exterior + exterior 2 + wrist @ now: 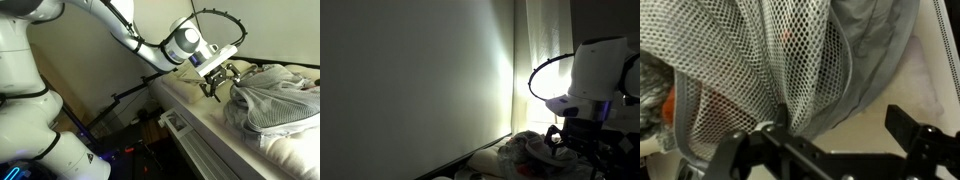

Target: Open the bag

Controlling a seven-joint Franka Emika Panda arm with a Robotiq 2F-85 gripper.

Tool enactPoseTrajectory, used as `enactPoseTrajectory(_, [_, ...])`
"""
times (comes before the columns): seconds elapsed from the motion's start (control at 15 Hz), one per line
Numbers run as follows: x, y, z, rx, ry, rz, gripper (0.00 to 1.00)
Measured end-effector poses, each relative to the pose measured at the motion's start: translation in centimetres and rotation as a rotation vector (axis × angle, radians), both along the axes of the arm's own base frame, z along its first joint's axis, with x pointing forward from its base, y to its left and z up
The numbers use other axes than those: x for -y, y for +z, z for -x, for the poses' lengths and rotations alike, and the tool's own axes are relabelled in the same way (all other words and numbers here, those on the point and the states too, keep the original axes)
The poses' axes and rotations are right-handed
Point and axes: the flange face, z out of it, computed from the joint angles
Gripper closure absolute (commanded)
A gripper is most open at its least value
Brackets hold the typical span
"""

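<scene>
- The bag [275, 95] lies slumped on its side on the pale padded surface [200, 112], near its edge. Nothing props it up, so it sits as a loose heap.
- Your gripper [216, 80] is low at the bag's near end and angled down towards it, presumably because the mouth or hem is there.
- In the wrist view the jaws stand wide apart with nothing pinched. One finger [752, 148] sits right at the hanging fold of mesh [740, 50], and the other finger [918, 130] is well clear over bare surface.
- The solid grey fabric [875, 40] drapes behind the mesh, and something orange [670, 105] shows through it, so the bag isn't empty. Expect the contents to drag when you lift.
- I can't tell where the opening or any closure is; the folds hide it.
- The darker exterior view only shows the gripper [568, 135] over the bag heap [525, 148], so it's no help for alignment.
- My read is you're pre-grasp. Get one mesh layer between the jaws, not the whole bunch, or you'll lift the bag instead of opening it.
</scene>
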Motion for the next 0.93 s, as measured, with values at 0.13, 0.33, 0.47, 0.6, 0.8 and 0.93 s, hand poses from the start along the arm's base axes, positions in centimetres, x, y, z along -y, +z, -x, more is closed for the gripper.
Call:
enactPoseTrajectory(0.13, [-1.0,0.7,0.6,0.001,0.01,-0.005,0.0])
enactPoseTrajectory(0.33, [-1.4,1.5,1.1,0.008,0.018,-0.004,0.34])
enactPoseTrajectory(0.47, [-1.2,1.8,1.0,0.012,0.014,-0.002,0.51])
enactPoseTrajectory(0.6, [-0.6,1.8,0.9,0.013,0.006,0.001,0.66])
enactPoseTrajectory(0.8, [0.6,1.8,0.7,0.013,-0.011,0.004,0.88])
enactPoseTrajectory(0.93, [1.3,1.8,0.6,0.013,-0.021,0.006,1.0])
